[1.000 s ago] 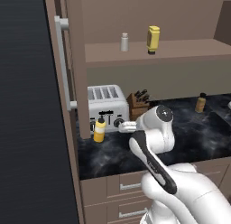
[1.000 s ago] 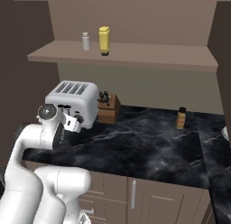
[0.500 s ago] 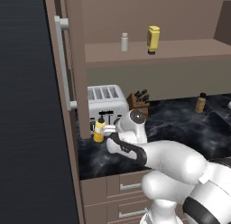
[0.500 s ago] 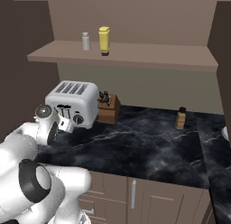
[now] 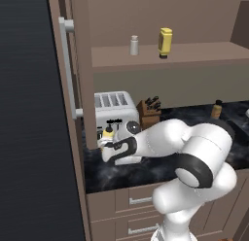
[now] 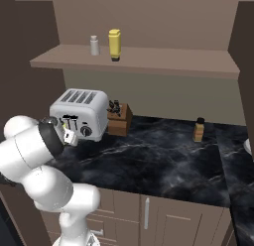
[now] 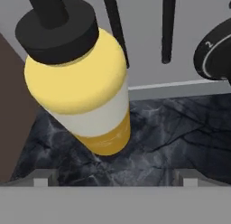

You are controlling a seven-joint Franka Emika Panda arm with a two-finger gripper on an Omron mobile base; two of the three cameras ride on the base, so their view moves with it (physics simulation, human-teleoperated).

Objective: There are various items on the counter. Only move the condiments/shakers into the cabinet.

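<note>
The white arm's fingers (image 5: 108, 141) are standing wide apart and largely hiding the small yellow bottle with a dark cap (image 7: 81, 87), which is standing on the black marble-patterned counter (image 6: 163, 160) just in front of the silver four-slot toaster (image 5: 115, 113), its base barely discernible

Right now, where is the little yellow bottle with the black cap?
The yellow bottle stands on the counter right in front of the toaster, at its left end.
</note>
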